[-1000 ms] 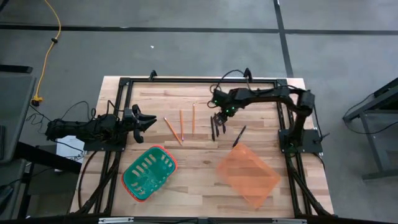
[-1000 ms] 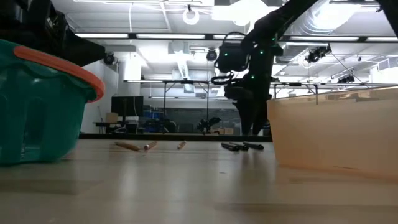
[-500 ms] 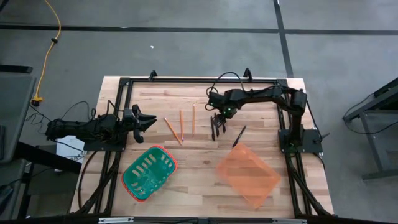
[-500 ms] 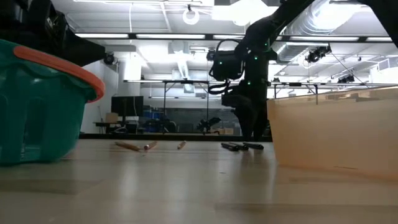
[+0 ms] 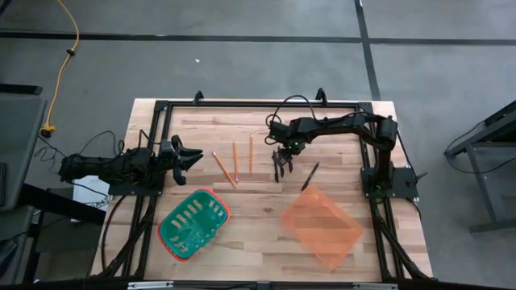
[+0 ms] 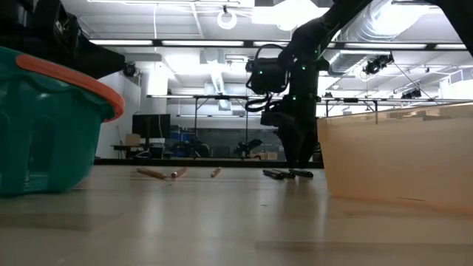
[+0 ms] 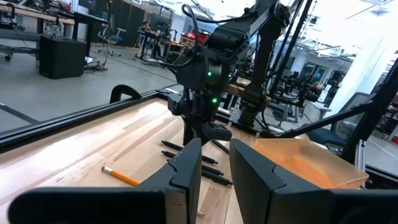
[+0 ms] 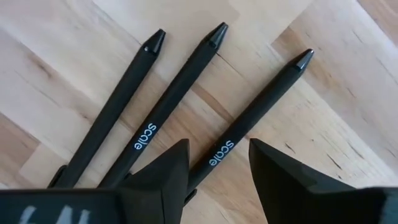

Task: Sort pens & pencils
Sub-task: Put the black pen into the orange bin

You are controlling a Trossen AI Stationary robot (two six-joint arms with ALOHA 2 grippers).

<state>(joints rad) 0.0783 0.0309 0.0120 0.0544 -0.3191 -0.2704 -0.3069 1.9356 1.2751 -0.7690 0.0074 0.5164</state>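
Right gripper (image 5: 280, 160): centre of the high view, low over three fanned pens (image 8: 186, 106), fingers parted astride one, not yet gripping
Fourth pen (image 5: 310, 176): right of them
Pencils (image 5: 235, 161): left of centre
Left gripper (image 5: 190, 158): left edge, part open, empty

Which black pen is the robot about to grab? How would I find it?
Find the wooden table and the right gripper near its middle. Three black pens lie fanned out under it. The target looks like the outer pen, lying between the open jaws; the other two lie beside them.
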